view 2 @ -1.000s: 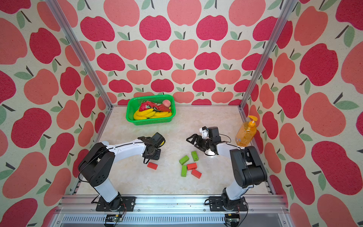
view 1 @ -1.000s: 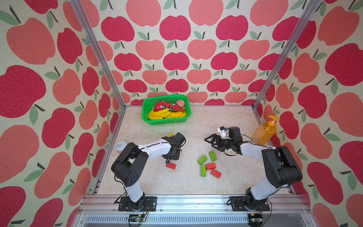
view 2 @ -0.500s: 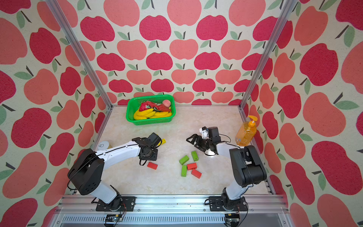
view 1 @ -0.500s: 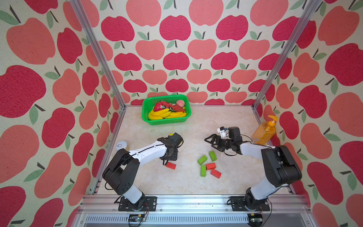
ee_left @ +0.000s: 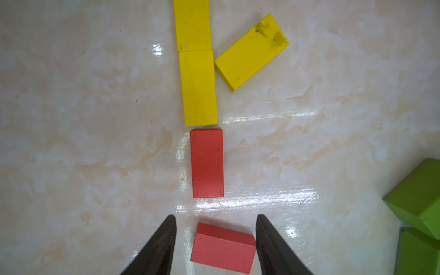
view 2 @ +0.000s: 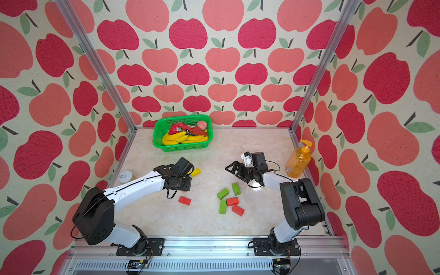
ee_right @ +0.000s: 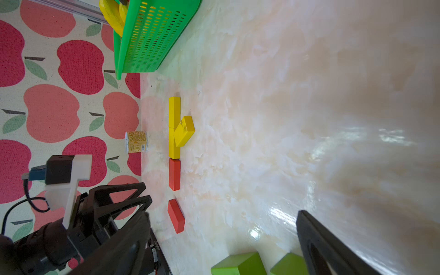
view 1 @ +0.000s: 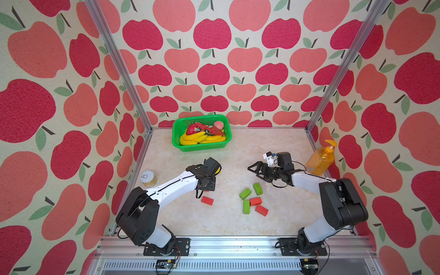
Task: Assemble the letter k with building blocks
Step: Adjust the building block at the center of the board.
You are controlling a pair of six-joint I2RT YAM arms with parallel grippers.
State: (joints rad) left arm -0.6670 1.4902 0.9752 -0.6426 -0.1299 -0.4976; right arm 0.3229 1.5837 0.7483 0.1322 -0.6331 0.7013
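In the left wrist view, two yellow building blocks (ee_left: 197, 85) lie end to end, with a third yellow block (ee_left: 251, 51) slanting off beside them. A red block (ee_left: 207, 163) continues the line. A second red block (ee_left: 222, 247) lies askew on the table below my left gripper's (ee_left: 216, 215) open fingers. In both top views this red block (view 1: 207, 200) sits just in front of my left gripper (view 1: 206, 189). Three green blocks (view 1: 245, 193) and two red ones (view 1: 255, 201) lie in a cluster near my right gripper (view 1: 256, 170), which is open and empty.
A green basket (view 1: 177, 133) with toy bananas stands at the back wall. An orange soap bottle (view 1: 320, 159) is by the right wall and a small can (view 1: 148, 178) by the left wall. Patterned walls and metal posts enclose the table.
My left gripper's jaws have widened and risen above the red block, and the left arm's elbow has swung lower and leftward. The block and the right arm have not moved.
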